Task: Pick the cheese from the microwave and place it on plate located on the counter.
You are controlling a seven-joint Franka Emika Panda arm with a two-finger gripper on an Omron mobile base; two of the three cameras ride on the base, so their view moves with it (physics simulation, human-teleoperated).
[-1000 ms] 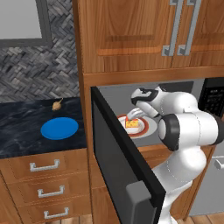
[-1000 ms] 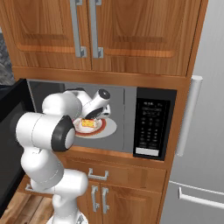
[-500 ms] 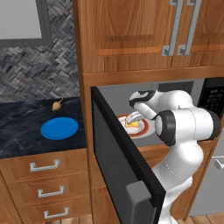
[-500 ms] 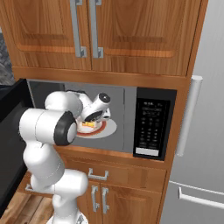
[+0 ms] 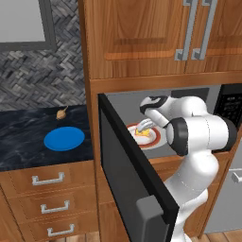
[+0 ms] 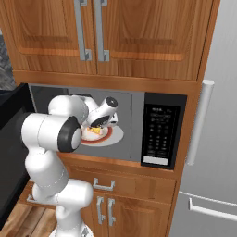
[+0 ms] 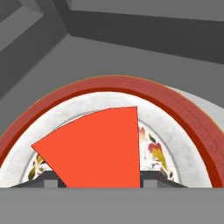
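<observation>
The large built-in microwave (image 5: pixel 156 118) with grey interior stands with its wide black door (image 5: pixel 127 175) swung open toward the room; its black keypad panel (image 6: pixel 159 134) sits at the right of the cavity. Inside the cavity lies a white round plate with a red rim (image 7: pixel 188 118), and on that plate rests the small yellow-orange cheese wedge (image 7: pixel 98 146), seen close up from the hand camera as a flat orange sector pointing toward the bottom of the view. The white arm reaches into the cavity, and its two-finger gripper (image 5: pixel 143 127) is lowered directly over the cheese wedge (image 5: pixel 141 134). In the hand view the two dark fingers (image 7: pixel 48 179) rise at either side of the wedge's near end, right beside its edges; whether they press on it or merely flank it cannot be told from these views. From the right base view the gripper (image 6: pixel 96 125) likewise sits low over the wedge (image 6: pixel 94 131) on the red-rimmed plate (image 6: pixel 111 136). To the left of the microwave, the black marble desk with faint white veins (image 5: pixel 23 142) carries the plain flat bright-blue round plate (image 5: pixel 64 138), with a tiny tan bulb (image 5: pixel 61 114) behind it near the patterned grey wall. Wooden drawers with silver handles (image 5: pixel 47 178) sit under the desk, and wooden cabinet doors (image 6: pixel 115 37) hang above the microwave.
</observation>
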